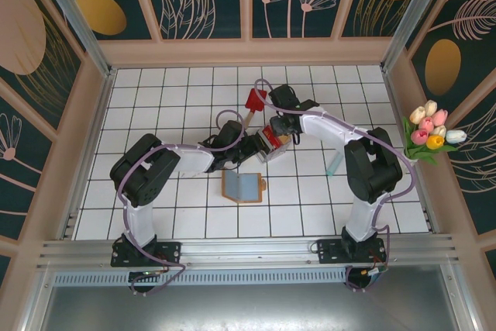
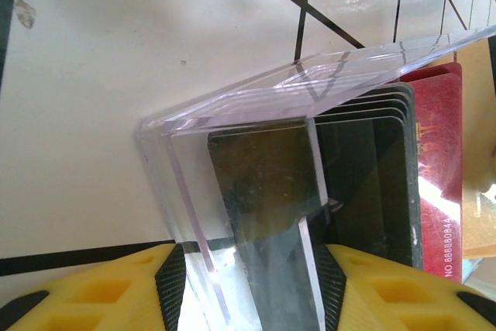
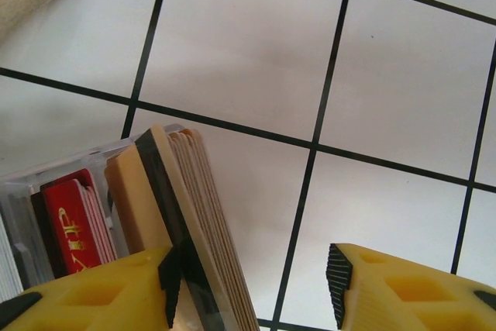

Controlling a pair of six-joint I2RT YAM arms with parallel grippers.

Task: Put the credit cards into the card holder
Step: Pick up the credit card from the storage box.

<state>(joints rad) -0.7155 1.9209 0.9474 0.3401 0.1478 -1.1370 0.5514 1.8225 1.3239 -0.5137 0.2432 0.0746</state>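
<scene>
**Credit cards** — 1 stack, tan with a black stripe on its outer face, standing on edge and tilted at the end of a clear box. I cannot tell whether the stack is inside the end wall or just beyond it. More cards stand in the box: a red card with gold lettering, and a row of black cards beside it.

**Card holder** — lies open and flat on the table, nearer my bases than the box and apart from it, between my 2 arms.

**Right gripper** — fingers spread. 1 pad touches the tan stack; the other stands well clear over bare tile.

**Left gripper** — pinching the clear box at a corner, 1 pad against the plastic on each side, black cards behind the wall.

**Box position** — middle of the table, where my 2 grippers meet.

**Paddle** — red with a wooden handle, just beyond the box.

**Flowers** — a bunch at the right wall.
</scene>
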